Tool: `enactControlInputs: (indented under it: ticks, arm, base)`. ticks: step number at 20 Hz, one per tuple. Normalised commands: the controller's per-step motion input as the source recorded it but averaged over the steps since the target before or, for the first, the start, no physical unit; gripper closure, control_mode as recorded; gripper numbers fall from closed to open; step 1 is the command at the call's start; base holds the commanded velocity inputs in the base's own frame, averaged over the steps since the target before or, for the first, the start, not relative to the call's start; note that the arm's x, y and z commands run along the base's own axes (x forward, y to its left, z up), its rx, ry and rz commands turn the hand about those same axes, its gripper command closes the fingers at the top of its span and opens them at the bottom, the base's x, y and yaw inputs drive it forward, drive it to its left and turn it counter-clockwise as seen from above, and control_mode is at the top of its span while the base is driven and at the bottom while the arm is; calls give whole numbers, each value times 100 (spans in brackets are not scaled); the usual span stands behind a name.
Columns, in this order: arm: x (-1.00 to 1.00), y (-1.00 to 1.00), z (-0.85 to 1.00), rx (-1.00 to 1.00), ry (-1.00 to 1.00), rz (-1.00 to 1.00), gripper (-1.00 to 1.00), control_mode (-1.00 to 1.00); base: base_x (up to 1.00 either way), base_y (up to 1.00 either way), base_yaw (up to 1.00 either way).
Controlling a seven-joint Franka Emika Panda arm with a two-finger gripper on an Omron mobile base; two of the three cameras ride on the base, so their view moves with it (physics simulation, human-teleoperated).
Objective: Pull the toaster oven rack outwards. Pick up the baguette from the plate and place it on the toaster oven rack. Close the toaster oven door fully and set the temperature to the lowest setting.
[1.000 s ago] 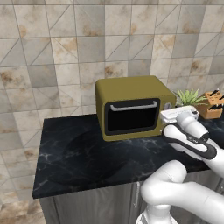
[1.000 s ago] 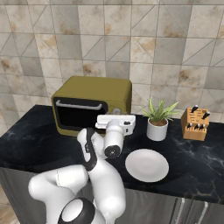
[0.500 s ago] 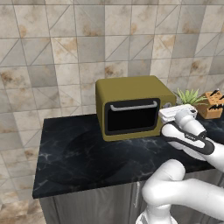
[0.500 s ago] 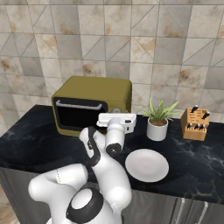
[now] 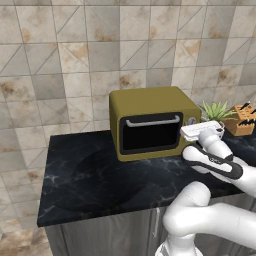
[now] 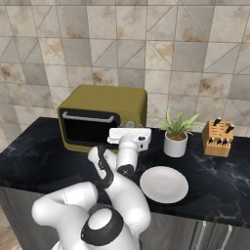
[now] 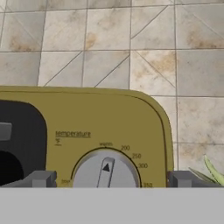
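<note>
Nothing stands between the spread claw [image 7: 107, 180] and temperature knob [image 7: 106, 171].

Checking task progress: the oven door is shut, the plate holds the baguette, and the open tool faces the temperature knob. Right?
Not quite: the plate is bare in the right base view. The toaster oven door is shut, and the open tool faces the temperature knob.

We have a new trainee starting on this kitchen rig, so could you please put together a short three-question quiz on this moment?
1. True or false: the toaster oven door is shut.
2. What lies on the plate? A) a baguette B) nothing C) a knife
3. Which control does the gripper face?

Key: 1 true. 2 B. 3 The temperature knob, between its open fingers.
</note>
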Motion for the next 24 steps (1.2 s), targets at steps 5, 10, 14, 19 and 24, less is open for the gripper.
enactControlInputs:
  ticks: [5,10,14,19,24]
  arm:
    - [0,4,-1,0,-5,0,100,-100]
    - [2,5,0,0,-4,0,100,-100]
    - [6,0,0,0,-4,0,100,-100]
    - [12,5,0,0,-2,0,100,-100]
    - [22,9,0,-4,0,0,100,-100]
  base:
    - [0,0,0]
    - [0,0,0]
    - [0,0,0]
    - [0,0,0]
    - [0,0,0]
